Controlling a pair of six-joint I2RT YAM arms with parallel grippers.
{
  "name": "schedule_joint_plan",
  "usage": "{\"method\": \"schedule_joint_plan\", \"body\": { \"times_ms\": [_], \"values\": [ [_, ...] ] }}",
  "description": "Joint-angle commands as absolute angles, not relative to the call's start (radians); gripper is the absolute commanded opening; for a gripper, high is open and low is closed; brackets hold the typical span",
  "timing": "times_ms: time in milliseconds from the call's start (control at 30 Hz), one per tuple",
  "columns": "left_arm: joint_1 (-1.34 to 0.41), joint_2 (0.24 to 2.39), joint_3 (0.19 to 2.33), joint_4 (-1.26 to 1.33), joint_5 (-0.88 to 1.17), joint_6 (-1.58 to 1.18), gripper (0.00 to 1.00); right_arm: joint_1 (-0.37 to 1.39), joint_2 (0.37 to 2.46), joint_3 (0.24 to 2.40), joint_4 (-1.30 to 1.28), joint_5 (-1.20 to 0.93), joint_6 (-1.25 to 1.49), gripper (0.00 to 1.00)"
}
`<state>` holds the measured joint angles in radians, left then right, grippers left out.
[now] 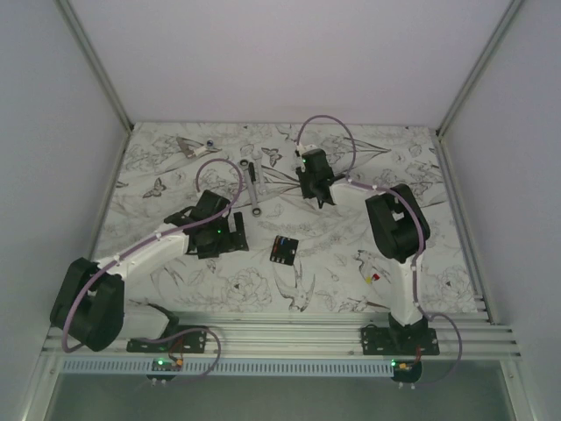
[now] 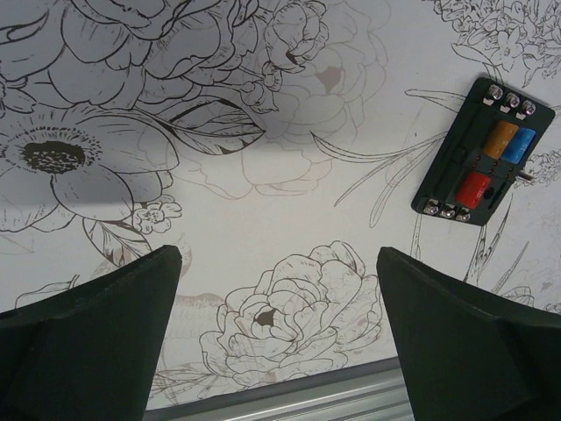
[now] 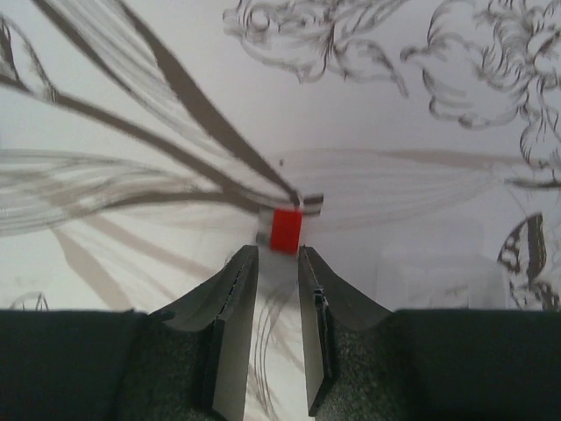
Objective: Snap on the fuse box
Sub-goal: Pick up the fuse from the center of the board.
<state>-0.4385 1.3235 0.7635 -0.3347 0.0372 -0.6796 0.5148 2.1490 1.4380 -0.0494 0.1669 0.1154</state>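
The fuse box is seen lying flat near the middle of the counter, free of both tools. In the left wrist view, the fuse box is shown as a black, rectangular plastic block, set askew. A row of three shiny screw heads is seen at each short end. A yellow and a blue fuse are seated side by side in its top face, and a red one sits beside them.

The counter is covered by a white sheet printed with line-drawn flowers and butterflies.

At 9 o'clock of the box, just beside it, the left tool is held over the sheet. Its matte black fingers are spread wide, and nothing is held by the left tool.

At 1 o'clock, well apart from the box, the right tool is lowered to the sheet. Its wedge-shaped fingers are drawn narrow, with a slim gap left in the right tool. A small square red fuse is seen at the very tips; whether it is touched cannot be told.

At 11 o'clock a long grey metal bar is laid. At 3 o'clock two tiny coloured bits are seen, too small to make out.
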Motion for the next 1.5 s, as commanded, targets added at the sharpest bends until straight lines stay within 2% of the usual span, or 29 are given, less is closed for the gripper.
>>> {"method": "schedule_joint_plan", "body": {
  "times_ms": [0,433,667,733,833,1233,1467],
  "values": [
    [-0.433,1.334,0.767,-0.328,0.069,-0.668,1.0,0.543,2.072,1.337,-0.132,0.129,0.077,0.31],
    [-0.44,1.393,0.823,-0.306,0.154,-0.683,1.0,0.61,1.745,0.967,-0.176,0.09,0.1,0.32],
    [-0.463,1.414,0.854,-0.306,0.162,-0.683,1.0,0.61,1.637,0.871,-0.143,0.147,0.112,0.43],
    [-0.463,1.418,0.857,-0.306,0.159,-0.683,1.0,0.607,1.647,0.901,-0.1,0.15,0.104,0.49],
    [-0.462,1.414,0.855,-0.307,0.154,-0.689,1.0,0.583,1.715,1.001,-0.049,0.161,0.12,0.5],
    [-0.461,1.392,0.822,-0.306,0.15,-0.695,1.0,0.508,2.149,1.487,0.004,0.243,0.148,0.36],
    [-0.459,1.387,0.81,-0.307,0.144,-0.69,1.0,0.503,2.26,1.612,-0.046,0.258,0.142,0.33]
  ]
}}
